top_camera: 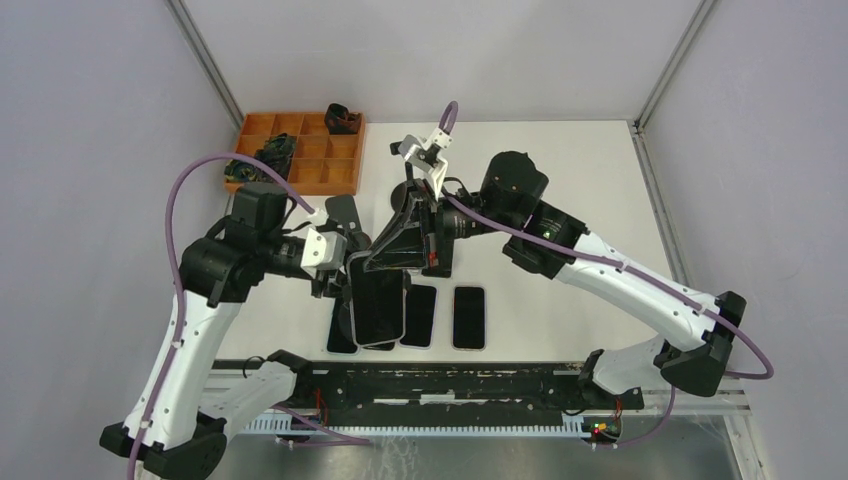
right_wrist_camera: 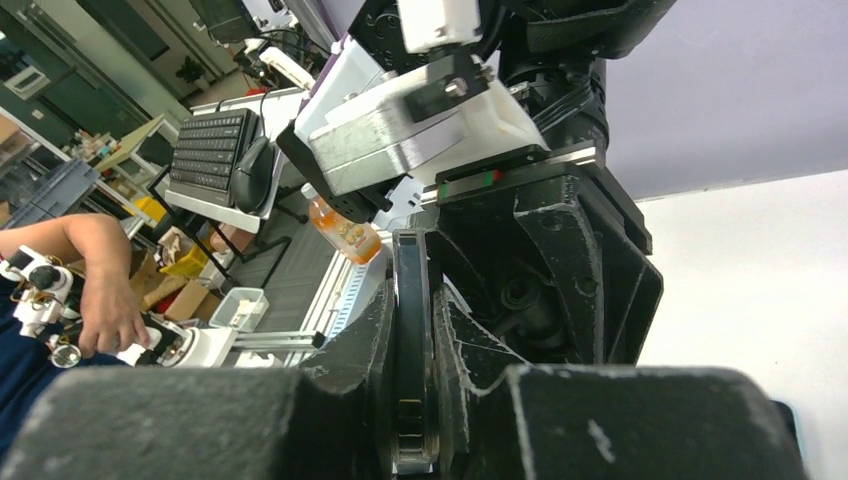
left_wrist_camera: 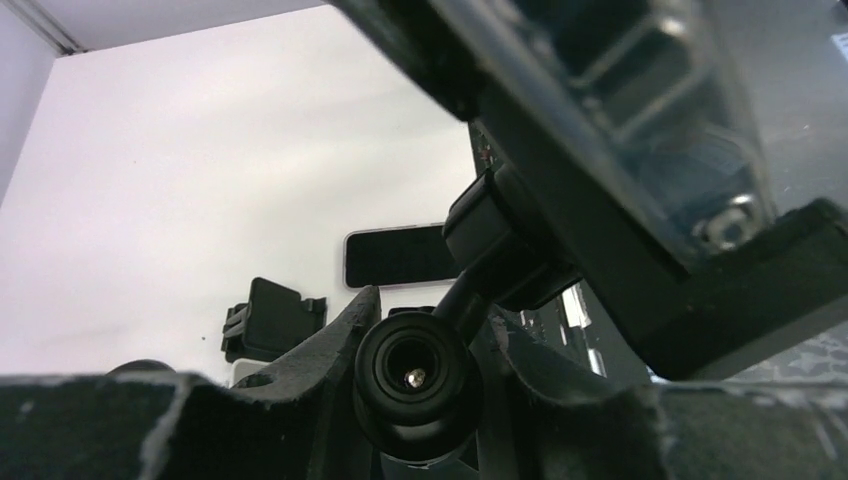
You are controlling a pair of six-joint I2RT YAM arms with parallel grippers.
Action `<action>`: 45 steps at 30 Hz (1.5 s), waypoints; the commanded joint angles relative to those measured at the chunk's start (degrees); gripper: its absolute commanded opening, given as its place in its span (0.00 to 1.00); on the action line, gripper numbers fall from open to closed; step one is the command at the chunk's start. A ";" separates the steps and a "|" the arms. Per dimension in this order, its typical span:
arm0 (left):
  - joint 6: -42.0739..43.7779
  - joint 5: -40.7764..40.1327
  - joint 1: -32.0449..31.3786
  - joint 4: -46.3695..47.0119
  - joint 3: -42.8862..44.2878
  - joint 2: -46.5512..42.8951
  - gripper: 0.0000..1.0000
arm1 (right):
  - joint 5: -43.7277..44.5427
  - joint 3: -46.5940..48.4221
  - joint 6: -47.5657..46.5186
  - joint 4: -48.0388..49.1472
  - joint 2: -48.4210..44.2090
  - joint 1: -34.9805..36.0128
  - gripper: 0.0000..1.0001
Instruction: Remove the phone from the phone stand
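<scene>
The black phone (top_camera: pixel 378 300) is held off the table at the centre, still attached to the phone stand. My right gripper (top_camera: pixel 400 240) is shut on the phone; in the right wrist view the phone (right_wrist_camera: pixel 412 330) stands edge-on, pinched between both fingers of the gripper (right_wrist_camera: pixel 412 400). My left gripper (top_camera: pixel 338 270) is shut on the phone stand. In the left wrist view its fingers (left_wrist_camera: pixel 330 345) clasp the stand's black post. The stand's neck rises to a clamp (left_wrist_camera: pixel 500 240) behind the phone's clear-cased back (left_wrist_camera: pixel 640 120).
Four other phones (top_camera: pixel 468 317) lie flat near the front edge, under and beside the held one. An orange compartment tray (top_camera: pixel 300 165) with small dark items stands at the back left. A black clip part (left_wrist_camera: pixel 270 315) lies on the table. Grey walls enclose the table.
</scene>
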 commanded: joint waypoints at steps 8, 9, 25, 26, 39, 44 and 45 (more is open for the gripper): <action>15.82 -4.97 -0.28 -13.38 -4.02 -3.65 0.02 | 10.45 1.73 7.56 27.36 -8.06 -11.61 0.00; 15.71 -4.97 -0.32 -13.47 -4.10 -3.68 0.02 | 10.46 1.80 7.22 27.13 -8.32 -11.96 0.00; 17.18 -3.48 -0.32 -15.69 2.03 -3.30 0.02 | 8.38 0.37 -6.70 -13.48 -10.02 -36.27 0.00; 16.89 -3.26 -0.32 -15.49 2.59 -3.23 0.02 | 9.96 -2.84 -9.12 -17.20 -10.40 -37.27 0.00; 11.66 -1.38 -0.31 -11.92 4.02 -3.91 0.02 | 17.90 -32.00 -21.95 -26.65 -8.72 -41.67 0.00; 11.99 -1.16 -0.32 -11.72 4.02 -3.53 0.02 | 14.84 -37.63 -21.06 -22.64 -6.23 -42.08 0.00; 12.18 -0.95 -0.31 -11.72 3.90 -3.39 0.02 | 15.29 -38.42 -21.99 -22.89 -5.24 -42.15 0.00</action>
